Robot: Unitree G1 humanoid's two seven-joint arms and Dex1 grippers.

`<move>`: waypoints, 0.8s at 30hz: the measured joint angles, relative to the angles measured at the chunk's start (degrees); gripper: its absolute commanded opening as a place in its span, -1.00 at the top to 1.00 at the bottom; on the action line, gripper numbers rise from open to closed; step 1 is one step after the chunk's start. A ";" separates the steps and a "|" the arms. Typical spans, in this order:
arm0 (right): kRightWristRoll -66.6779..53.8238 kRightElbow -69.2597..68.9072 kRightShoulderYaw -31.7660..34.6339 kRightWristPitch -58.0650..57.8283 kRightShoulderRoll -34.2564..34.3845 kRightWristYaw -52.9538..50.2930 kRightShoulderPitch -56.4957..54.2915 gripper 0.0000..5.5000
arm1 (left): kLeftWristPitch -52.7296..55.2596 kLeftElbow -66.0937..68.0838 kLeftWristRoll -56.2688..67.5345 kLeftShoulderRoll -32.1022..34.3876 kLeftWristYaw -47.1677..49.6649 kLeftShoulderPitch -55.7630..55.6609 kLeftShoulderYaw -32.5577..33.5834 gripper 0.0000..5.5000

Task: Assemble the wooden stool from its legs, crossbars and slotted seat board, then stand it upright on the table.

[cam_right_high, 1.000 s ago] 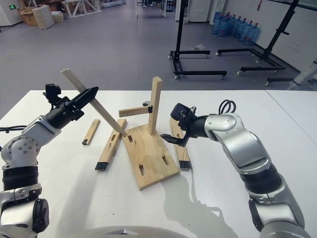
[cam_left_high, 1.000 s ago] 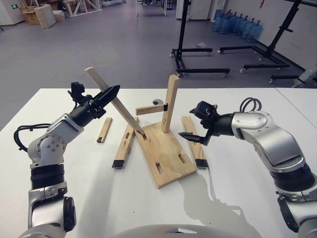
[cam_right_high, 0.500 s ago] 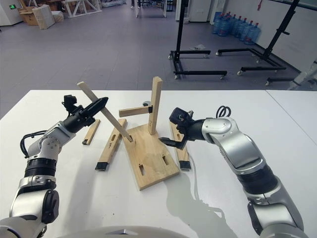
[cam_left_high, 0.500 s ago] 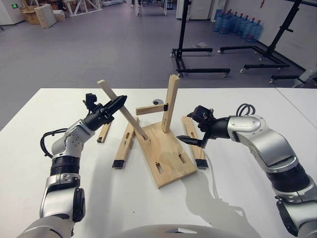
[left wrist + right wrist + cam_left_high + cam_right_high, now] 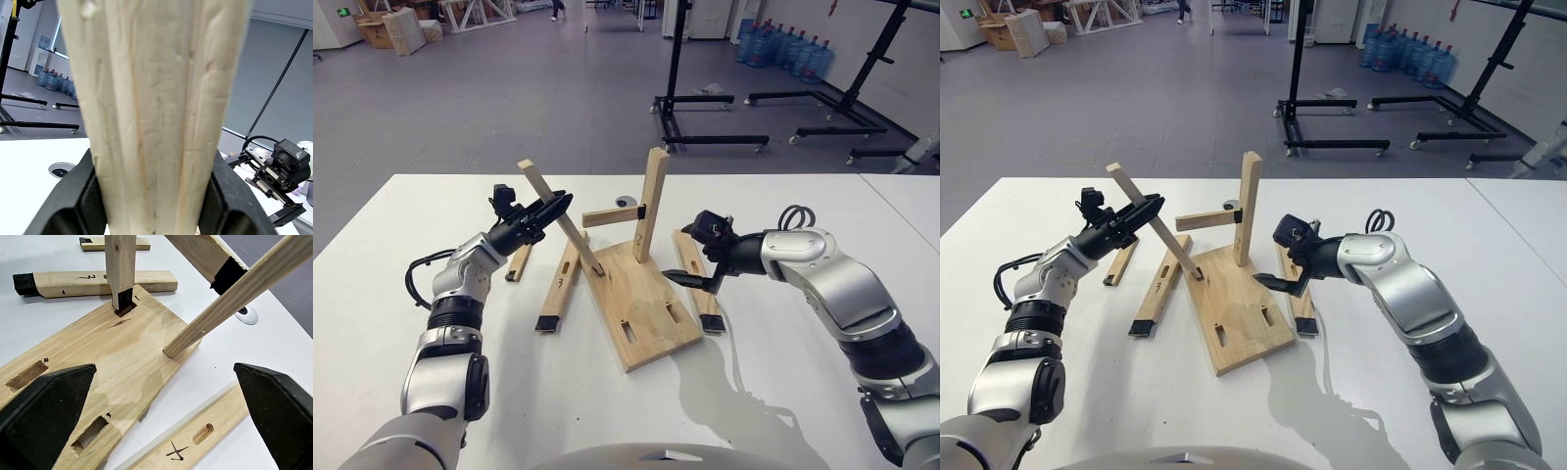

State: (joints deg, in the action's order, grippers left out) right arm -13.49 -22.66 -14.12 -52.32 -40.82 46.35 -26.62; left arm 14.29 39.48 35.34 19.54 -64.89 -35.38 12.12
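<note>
The slotted seat board (image 5: 644,311) lies flat on the white surface (image 5: 783,392), one corner pointing toward the robot, with open slots showing in its nearer half.

Just off the board's right edge the right hand (image 5: 692,279) hovers low. Its two dark fingers are spread wide apart and hold nothing. Below that hand a right-side leg (image 5: 698,284) lies flat along the board's right edge, black cap at its near end.

Beside the board's left edge a left-side leg (image 5: 559,286) lies flat as well, also with its black cap nearest. Farther left of the board, a short bar (image 5: 519,262) rests on the surface, apart from the rest.

At the board's far left corner a leaning leg (image 5: 563,220) has its foot at a slot and tilts up and away to the left. The left hand (image 5: 558,204) is clamped around its upper part, and the wrist view shows the wood pinched between both fingers.

At the board's far edge an upright leg (image 5: 650,206) stands in its slot. A crossbar (image 5: 610,216) juts from it to the left, its free end in the air.

Beyond the board a round grommet (image 5: 626,201) sits in the surface. Past that, black wheeled racks (image 5: 705,103) and blue water bottles (image 5: 783,49) stand on the floor.
</note>
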 measured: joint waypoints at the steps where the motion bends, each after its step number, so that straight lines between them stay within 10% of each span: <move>1: 0.00 0.00 -0.03 0.00 0.01 -0.01 0.00 -0.89 | -0.33 0.52 -0.21 -0.13 -0.17 -0.35 -0.03 0.27; 24: -0.04 -0.07 -0.77 -0.03 0.55 -0.84 0.00 -0.89 | 4.83 -5.49 -2.11 1.08 -2.03 0.06 -0.62 0.27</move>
State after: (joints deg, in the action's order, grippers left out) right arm -13.52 -22.73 -14.88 -52.34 -40.27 45.50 -26.62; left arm 19.11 33.99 33.23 20.62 -66.92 -35.32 11.51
